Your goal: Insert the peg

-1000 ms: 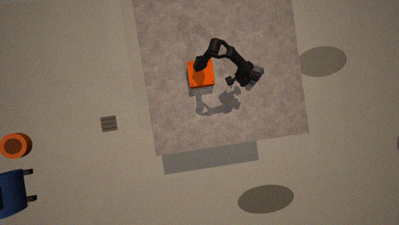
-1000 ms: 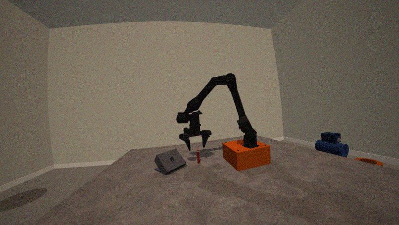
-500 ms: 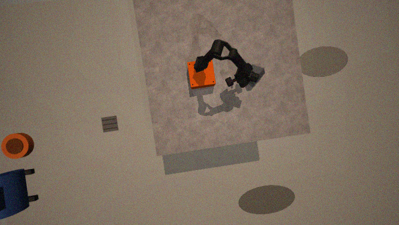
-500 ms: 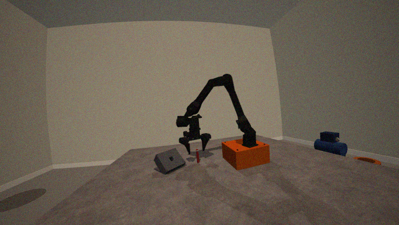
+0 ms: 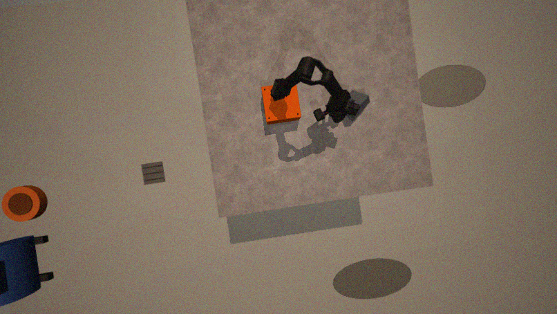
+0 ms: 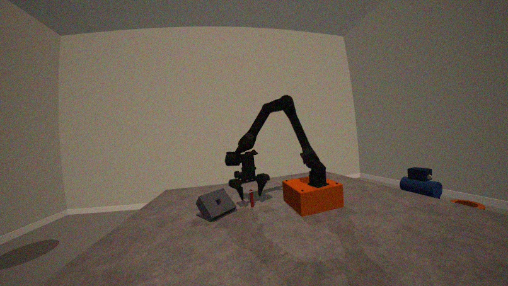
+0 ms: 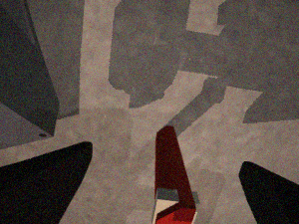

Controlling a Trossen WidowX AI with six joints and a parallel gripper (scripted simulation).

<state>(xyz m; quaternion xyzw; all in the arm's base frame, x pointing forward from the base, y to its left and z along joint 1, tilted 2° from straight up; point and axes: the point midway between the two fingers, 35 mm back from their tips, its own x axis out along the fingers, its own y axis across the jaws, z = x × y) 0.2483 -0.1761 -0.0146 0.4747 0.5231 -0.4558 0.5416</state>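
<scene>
A slim red peg (image 6: 251,199) (image 7: 170,165) with a light band near its top stands upright on the table. My gripper (image 6: 251,197) (image 7: 167,160) is open and points down, with its fingertips on either side of the peg's upper part and apart from it. In the wrist view the peg rises between the two black fingers, its flat-sided top at the bottom edge. The grey sloped panel (image 6: 213,206) (image 7: 25,125) (image 5: 361,100) stands close beside the gripper; its face shows one dark hole (image 6: 218,201) in the exterior view. In the top view the arm hides the peg.
The orange base block (image 5: 289,111) (image 6: 321,200) carries the arm, on the other side of the peg from the panel. The panel's dark side comes near one finger in the wrist view. A blue object (image 5: 19,269) (image 6: 421,186) lies far off, beyond the table.
</scene>
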